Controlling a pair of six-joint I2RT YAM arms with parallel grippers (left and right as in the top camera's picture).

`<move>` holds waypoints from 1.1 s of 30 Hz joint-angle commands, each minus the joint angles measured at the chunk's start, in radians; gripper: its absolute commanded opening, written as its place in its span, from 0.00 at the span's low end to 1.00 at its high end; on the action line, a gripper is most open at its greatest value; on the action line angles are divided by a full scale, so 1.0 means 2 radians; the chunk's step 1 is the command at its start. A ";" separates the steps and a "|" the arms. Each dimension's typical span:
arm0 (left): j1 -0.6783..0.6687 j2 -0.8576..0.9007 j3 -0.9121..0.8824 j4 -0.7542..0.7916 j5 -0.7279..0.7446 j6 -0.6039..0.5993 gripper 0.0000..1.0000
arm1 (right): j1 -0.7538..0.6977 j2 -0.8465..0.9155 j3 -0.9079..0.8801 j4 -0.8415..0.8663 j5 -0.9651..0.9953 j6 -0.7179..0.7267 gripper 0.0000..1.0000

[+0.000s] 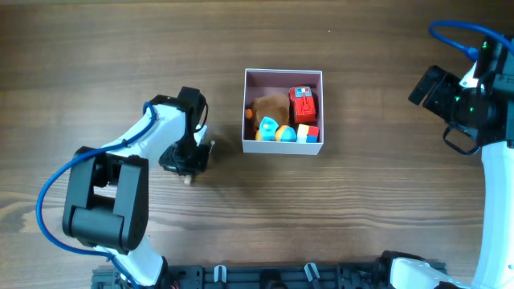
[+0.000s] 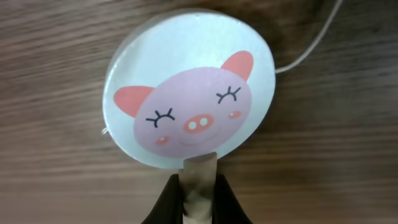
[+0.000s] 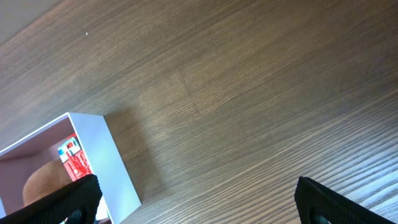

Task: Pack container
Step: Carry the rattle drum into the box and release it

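Note:
The container [image 1: 283, 148] is a square white box with a pinkish inside, at the table's middle. It holds a red toy [image 1: 303, 104], a brown soft toy [image 1: 270, 105] and small coloured toys [image 1: 286, 132]. My left gripper [image 2: 199, 194] is shut on the pale handle of a round white disc with a pink pig face [image 2: 193, 93], held over the wood just left of the container [image 1: 186, 156]. My right gripper [image 3: 199, 208] is open and empty, far to the right of the container [image 1: 426, 84]. The container's corner [image 3: 115, 163] shows in the right wrist view.
A thin white cord [image 2: 311, 46] runs off the disc's upper right. Bare wooden tabletop [image 1: 361, 201] lies around the container. The arm bases stand at the front edge [image 1: 104, 225].

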 commanded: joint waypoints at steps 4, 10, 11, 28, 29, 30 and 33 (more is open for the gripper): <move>-0.017 -0.032 0.173 -0.092 0.044 -0.079 0.04 | -0.001 0.003 0.002 0.000 -0.005 -0.002 1.00; -0.076 -0.044 0.288 -0.097 0.129 -0.079 0.04 | -0.001 0.003 0.002 0.000 -0.005 -0.002 1.00; -0.091 -0.044 0.295 -0.087 0.128 -0.078 0.04 | -0.001 0.003 0.002 0.000 -0.005 -0.003 1.00; -0.222 0.076 0.296 0.067 0.097 -0.160 0.04 | -0.001 0.003 0.002 0.000 -0.005 -0.002 1.00; -0.222 0.084 0.296 0.069 0.097 -0.165 0.04 | -0.001 0.003 0.002 0.000 -0.005 -0.002 1.00; -0.222 0.093 0.296 0.070 0.095 -0.171 0.04 | -0.001 0.003 0.002 0.000 -0.005 -0.003 1.00; -0.222 0.112 0.296 0.076 0.095 -0.172 0.04 | -0.001 0.003 0.002 0.000 -0.005 -0.002 1.00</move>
